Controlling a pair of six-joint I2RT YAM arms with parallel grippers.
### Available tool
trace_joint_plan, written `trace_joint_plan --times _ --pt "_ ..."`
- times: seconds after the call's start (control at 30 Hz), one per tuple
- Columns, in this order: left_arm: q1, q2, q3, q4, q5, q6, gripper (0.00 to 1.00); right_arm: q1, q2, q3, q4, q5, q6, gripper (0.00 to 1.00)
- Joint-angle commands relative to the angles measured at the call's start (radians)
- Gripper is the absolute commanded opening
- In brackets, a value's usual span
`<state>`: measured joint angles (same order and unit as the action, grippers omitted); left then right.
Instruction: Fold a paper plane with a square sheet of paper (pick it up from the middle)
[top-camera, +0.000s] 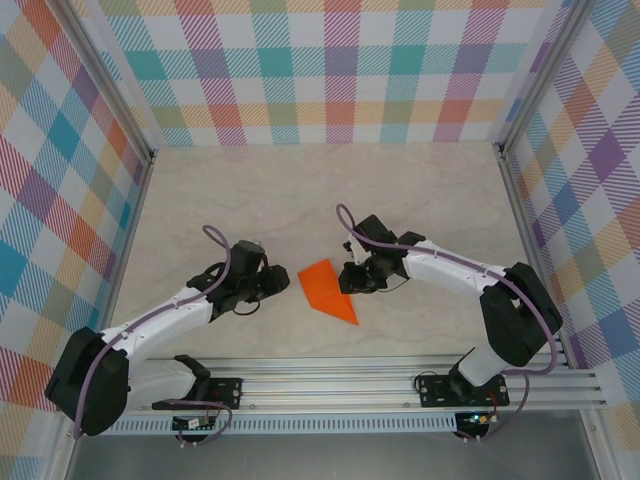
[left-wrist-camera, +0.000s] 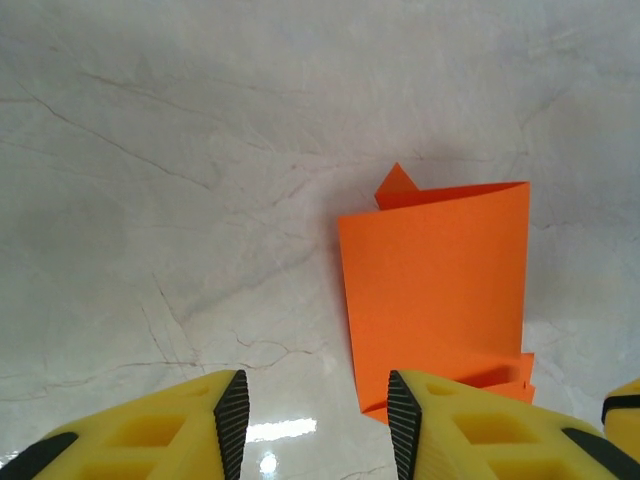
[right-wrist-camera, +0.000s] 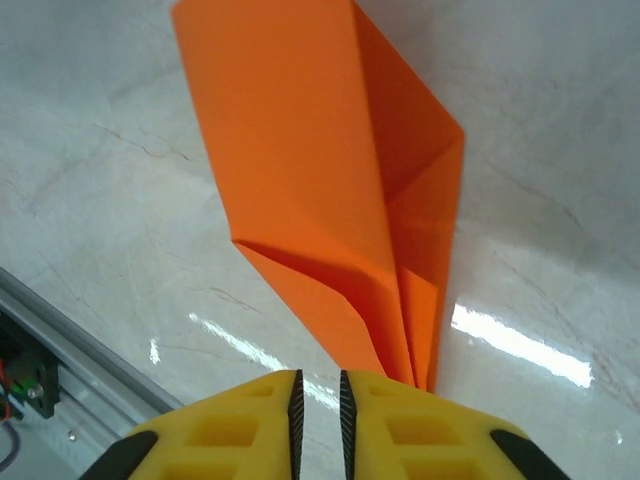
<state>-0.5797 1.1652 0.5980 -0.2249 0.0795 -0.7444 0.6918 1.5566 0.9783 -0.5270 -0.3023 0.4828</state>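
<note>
Paper plane (top-camera: 325, 288) looks thin and floppy; best pinched along its layered spine. Left claw (left-wrist-camera: 315, 400) half-open, right claw (right-wrist-camera: 318, 385) nearly closed, both empty.

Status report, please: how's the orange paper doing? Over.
Left gripper open, empty. Right gripper nearly shut beside the orange paper. Paper part-folded, on the table. Nothing in the way.

My left gripper (left-wrist-camera: 315, 405) is yellow with black pads, and my right gripper (right-wrist-camera: 318, 390) wears the same yellow and black. The folded sheet of paper (top-camera: 326, 288) just ahead of both is plain bright orange, deeper orange inside its creases. The desk (top-camera: 300, 190) beneath them is pale beige with thin grey marble veins. The walls (top-camera: 340, 70) beyond carry a plaid of pink, teal, orange, yellow and purple on white.
</note>
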Motion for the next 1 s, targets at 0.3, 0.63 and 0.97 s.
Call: trace_joint_plan --times 0.3,0.63,0.97 --pt "-0.134 0.112 -0.001 0.047 0.001 -0.071 0.45 -0.019 0.089 -0.008 0.102 -0.145 -0.036 0.14" --pt "-0.190 0.187 0.046 0.033 -0.025 -0.086 0.45 -0.039 0.156 -0.009 0.123 -0.114 -0.051 0.13" --pt "-0.210 0.225 0.073 0.031 -0.035 -0.097 0.46 -0.086 0.194 -0.054 0.198 -0.155 -0.046 0.12"
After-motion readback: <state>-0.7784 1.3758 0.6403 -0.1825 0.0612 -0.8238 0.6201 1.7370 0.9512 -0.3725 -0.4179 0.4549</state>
